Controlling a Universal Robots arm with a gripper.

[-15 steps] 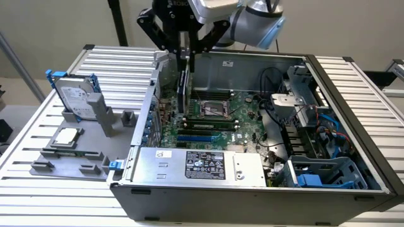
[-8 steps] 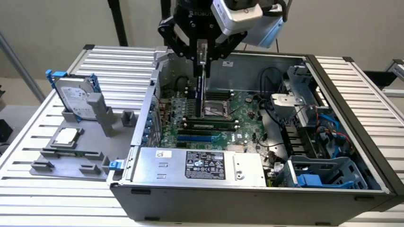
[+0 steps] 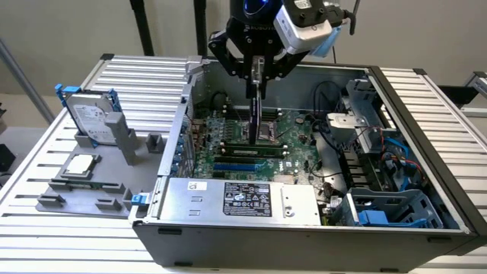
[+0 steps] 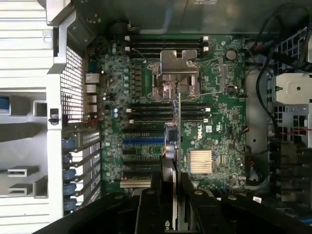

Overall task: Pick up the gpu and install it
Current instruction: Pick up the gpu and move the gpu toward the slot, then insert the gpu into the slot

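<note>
We see the gripper point(image 3: 255, 71) above the open case point(image 3: 304, 242), its fingers point(image 4: 187, 207) clamped on the top edge of the gpu point(image 3: 254, 117). The gpu hangs upright and edge-on to us, a thin dark strip reaching down over the motherboard point(image 3: 216, 128). In the wrist view its edge point(image 4: 177, 141) runs across the long slots between the socket point(image 4: 178, 73) and the heatsink point(image 4: 201, 162), with the gripper point(image 4: 170, 197) just behind it. Its lower edge is still clear of the board. The power supply point(image 3: 236, 198) lies along the case's near wall. On the table point(image 3: 137, 74), at the exterior view's left and outside the case, a gray holder point(image 3: 84, 197) carries a hard drive point(image 3: 91, 117) standing upright in a blue frame. A CPU chip point(image 3: 80, 164) lies flat just nearer than the drive.
</note>
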